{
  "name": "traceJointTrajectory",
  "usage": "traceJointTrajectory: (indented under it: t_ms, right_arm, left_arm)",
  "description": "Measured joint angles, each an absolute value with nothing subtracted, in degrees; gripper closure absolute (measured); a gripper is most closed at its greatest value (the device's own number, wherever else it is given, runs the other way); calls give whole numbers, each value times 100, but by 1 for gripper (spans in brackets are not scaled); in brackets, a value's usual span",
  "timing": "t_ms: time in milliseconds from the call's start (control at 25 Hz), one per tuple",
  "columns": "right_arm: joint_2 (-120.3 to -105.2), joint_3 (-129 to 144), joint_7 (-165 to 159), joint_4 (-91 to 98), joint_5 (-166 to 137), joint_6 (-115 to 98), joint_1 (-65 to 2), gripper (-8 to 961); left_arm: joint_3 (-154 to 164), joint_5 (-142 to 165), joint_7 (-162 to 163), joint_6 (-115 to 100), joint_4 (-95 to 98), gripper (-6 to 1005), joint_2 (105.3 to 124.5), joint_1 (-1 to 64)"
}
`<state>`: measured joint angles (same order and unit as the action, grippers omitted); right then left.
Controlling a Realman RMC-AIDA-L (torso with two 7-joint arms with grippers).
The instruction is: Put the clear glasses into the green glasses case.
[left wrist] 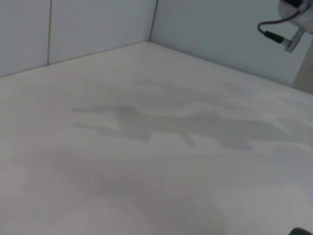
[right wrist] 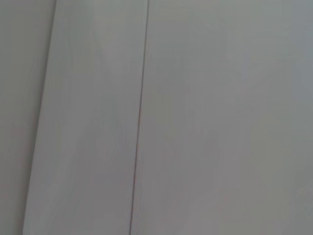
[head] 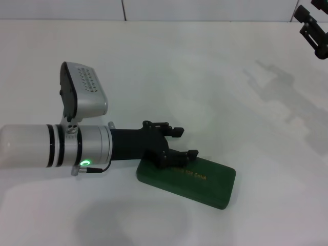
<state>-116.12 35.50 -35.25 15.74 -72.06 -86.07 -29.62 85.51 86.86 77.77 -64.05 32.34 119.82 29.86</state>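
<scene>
Though closed, green glasses case (head: 197,180), illegible gold lettering (head: 192,176)

We count one green glasses case (head: 192,179), lid shut, lying under the lower fingertip of the left gripper (head: 185,142). Grippers: two, the left gripper with fingers spread, and the right gripper (head: 313,32) well apart from it. One white table (head: 215,82).

Bare white table (head: 215,77) is lying open all around; only the closed dark green rectangular hard case (head: 197,179) and the left gripper (head: 179,142) over it are blocking passage.
</scene>
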Motion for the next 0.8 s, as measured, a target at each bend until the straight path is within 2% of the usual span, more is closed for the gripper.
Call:
traceJointTrajectory:
  t_ms: [200,440,560,640,800]
  right_arm:
    - [-11608,3566,-3523,1578,-7204,-8642,-2962,509]
    - [-11569,3873,-3652,1705,-7218,-8995,-2984,508]
    - [-11510,4607,-4313,2262,-7271,-9110,-3037,507]
    - [-11410,5387,-5006,2795,-7379,-9134,-3107,507]
    - [-11081,6595,-6015,3158,-7665,-9432,-3527,506]
  left_arm:
    - [8500,8295,7439,-6696,3261,289,11972,2879]
    - [7436,6785,5638,-8344,3240,286,11949,2448]
    - [6861,6667,5394,-8965,3239,285,11857,2409]
    - [6711,6684,5382,-9193,3236,284,11735,2403]
    - [6708,6998,5365,-9312,3062,282,11567,2328]
